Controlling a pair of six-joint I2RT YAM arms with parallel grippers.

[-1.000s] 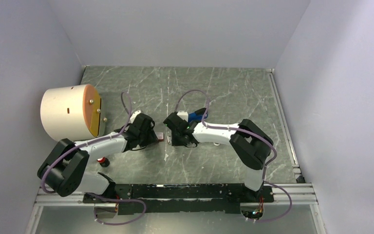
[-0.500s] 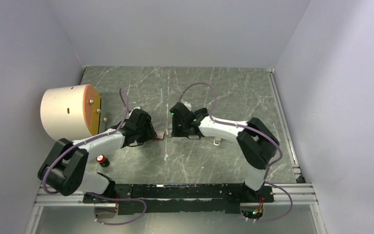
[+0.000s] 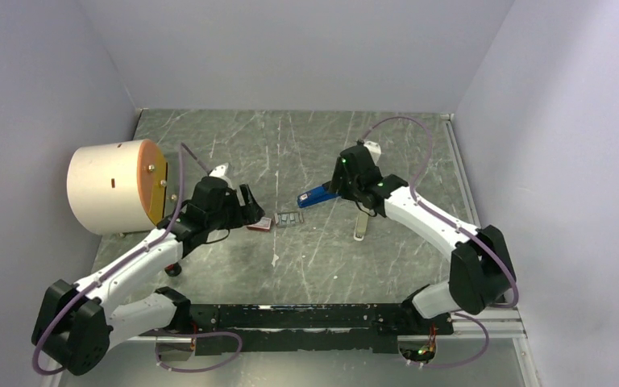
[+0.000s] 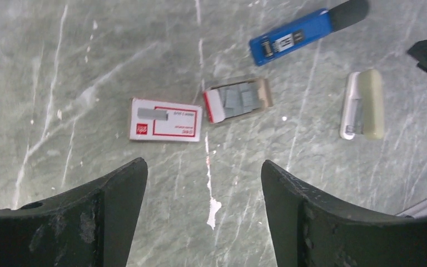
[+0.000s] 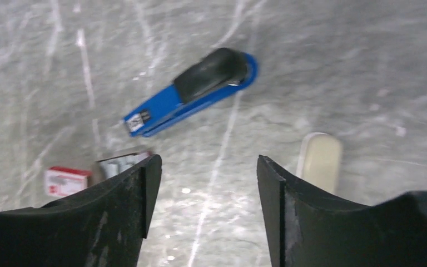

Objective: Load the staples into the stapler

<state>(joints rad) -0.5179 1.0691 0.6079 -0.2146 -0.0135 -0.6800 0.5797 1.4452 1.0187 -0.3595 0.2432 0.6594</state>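
Observation:
The staples [image 4: 239, 99] are grey strips lying in a small open tray [image 3: 288, 219] at mid-table. Its red and white sleeve [image 4: 165, 119] lies just left of it [image 3: 259, 226]. The blue stapler [image 3: 318, 196] with a black tip lies flat on the table behind the tray and shows in both wrist views [image 4: 300, 36] [image 5: 192, 97]. My left gripper [image 3: 248, 205] hovers left of the sleeve, open and empty [image 4: 203, 178]. Beside the stapler's right end my right gripper [image 3: 341, 190] is raised and open, with nothing between its fingers [image 5: 205, 172].
A pale beige bar [image 3: 360, 226] lies right of the tray. A large beige drum with an orange face [image 3: 117, 185] stands at the far left. A small red-capped cylinder [image 3: 173, 268] sits partly under my left arm. Walls close in on three sides.
Both grippers were together at the box; now they have opened, let go and drawn apart. The tray lies out of its sleeve, and the stapler is uncovered.

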